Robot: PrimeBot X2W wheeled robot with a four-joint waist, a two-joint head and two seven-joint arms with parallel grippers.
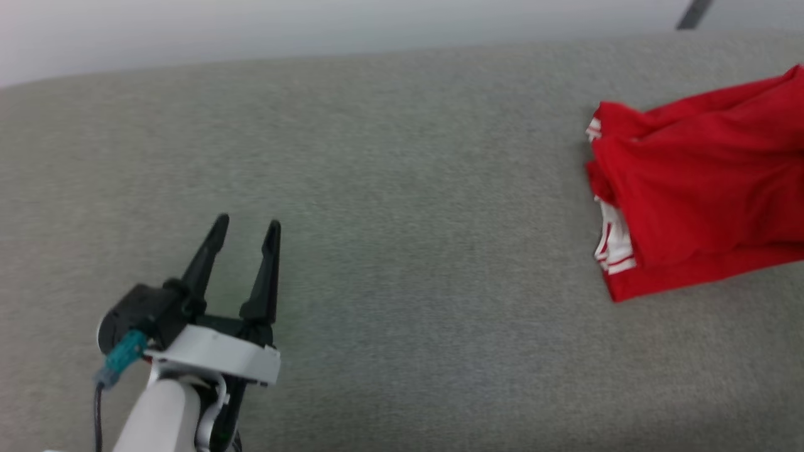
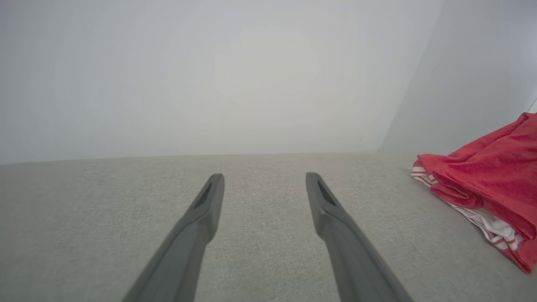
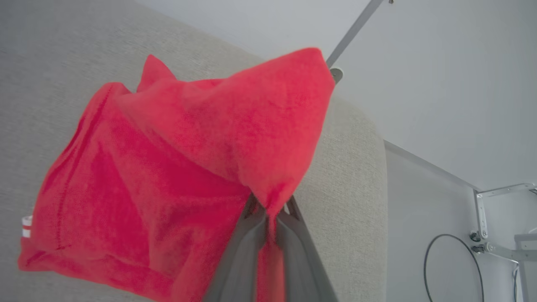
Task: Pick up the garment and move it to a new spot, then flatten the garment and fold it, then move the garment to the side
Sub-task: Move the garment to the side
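Note:
The garment, a bright red T-shirt with white, red-striped sleeve ends, lies folded at the right of the grey surface and runs past the head view's right edge. In the right wrist view my right gripper is shut on a raised fold of the garment, whose lifted part drapes over the fingertips. My left gripper hovers open and holding nothing at the lower left, far from the cloth. Its wrist view shows the gripper spread wide, with the garment off to the right.
A grey fabric surface spreads across the scene, bounded at the back by a pale wall. Past the surface's rounded right end, the right wrist view shows a metal bracket and a cable loop.

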